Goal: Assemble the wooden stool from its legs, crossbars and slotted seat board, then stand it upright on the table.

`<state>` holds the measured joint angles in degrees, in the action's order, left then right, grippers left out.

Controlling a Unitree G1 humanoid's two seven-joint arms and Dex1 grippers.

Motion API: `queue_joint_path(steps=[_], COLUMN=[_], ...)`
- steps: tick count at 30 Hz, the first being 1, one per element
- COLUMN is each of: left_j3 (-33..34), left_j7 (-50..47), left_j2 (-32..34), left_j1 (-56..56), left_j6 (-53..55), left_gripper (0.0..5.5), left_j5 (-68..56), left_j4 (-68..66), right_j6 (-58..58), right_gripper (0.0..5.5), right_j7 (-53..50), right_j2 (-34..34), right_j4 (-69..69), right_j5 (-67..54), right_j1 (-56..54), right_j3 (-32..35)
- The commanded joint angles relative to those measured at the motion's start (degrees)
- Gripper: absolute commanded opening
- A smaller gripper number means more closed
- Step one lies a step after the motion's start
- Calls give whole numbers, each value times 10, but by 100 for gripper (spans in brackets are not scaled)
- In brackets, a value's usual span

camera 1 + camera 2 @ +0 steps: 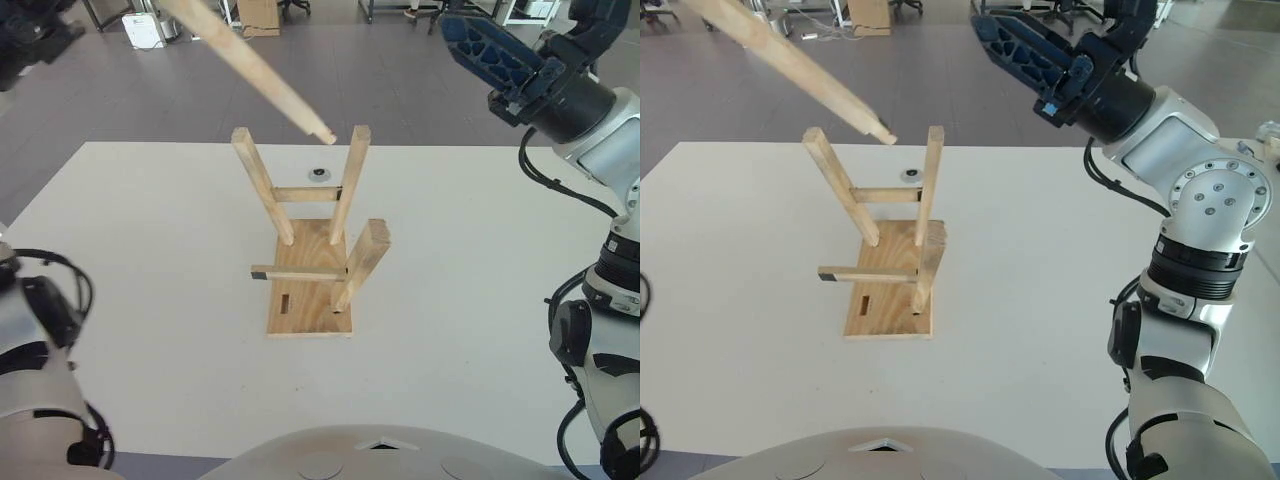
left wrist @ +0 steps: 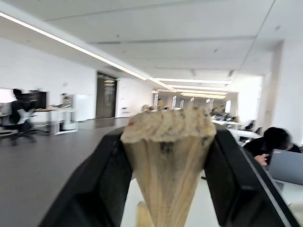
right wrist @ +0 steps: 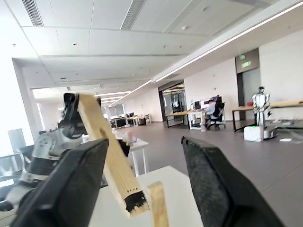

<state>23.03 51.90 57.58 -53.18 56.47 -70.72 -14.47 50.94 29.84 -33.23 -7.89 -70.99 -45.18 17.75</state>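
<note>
A: Firstly, the stool [image 1: 342, 215]: location?
B: Seat board [image 1: 305, 322] flat on the table [image 1: 480, 300], underside up. Three legs [image 1: 262, 185] stand from it, the rear two tied by one crossbar, a second joined only to the front leg. Inverted, presumably so that legs drop into the slots from above.
A: Fourth leg?
B: Fourth leg [image 1: 250, 62] aloft, slanting down, tip near the rear legs' tops. Left gripper [image 2: 168, 136] clamped on its far end, likely leaving the notched tip free for the vacant slot [image 1: 287, 300].
A: Right gripper?
B: Right gripper [image 3: 144, 144] raised high, well apart from the stool, fingers partly open, holding nothing. Probably kept clear.
</note>
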Motion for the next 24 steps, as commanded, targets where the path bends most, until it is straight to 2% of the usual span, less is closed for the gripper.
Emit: queue_joint_path(steps=[1, 5, 8, 11, 14, 17, 20, 24], left_j3=[-36, -32, -52, -88, -92, -79, -55, -112], left_j7=[129, 237, 250, 238, 244, 279, 369, 406], left_j2=[42, 44, 35, 24, 18, 22, 44, 82], left_j1=[12, 67, 124, 137, 153, 193, 253, 292], left_j6=[-23, -50, -59, -78, -101, -146, -237, -349], left_gripper=[205, 205, 205, 205, 205, 205, 205, 205], left_j5=[68, 94, 116, 158, 182, 210, 254, 246], left_j4=[-20, 11, 96, 128, 137, 116, 35, -30], right_j6=[1, -1, -1, -3, -3, -3, -2, -4], right_gripper=[289, 289, 289, 289, 289, 289, 289, 289], right_j7=[-14, -19, -12, -7, -4, -1, 1, 1], right_j2=[-24, -34, -38, -40, -39, -39, -42, -41], right_j4=[-26, -37, -32, -33, -35, -38, -42, -53], right_j5=[7, 5, 10, 17, 22, 24, 25, 26], right_j1=[38, 53, 47, 48, 52, 55, 61, 76], right_j3=[30, 47, 44, 39, 38, 38, 41, 47])
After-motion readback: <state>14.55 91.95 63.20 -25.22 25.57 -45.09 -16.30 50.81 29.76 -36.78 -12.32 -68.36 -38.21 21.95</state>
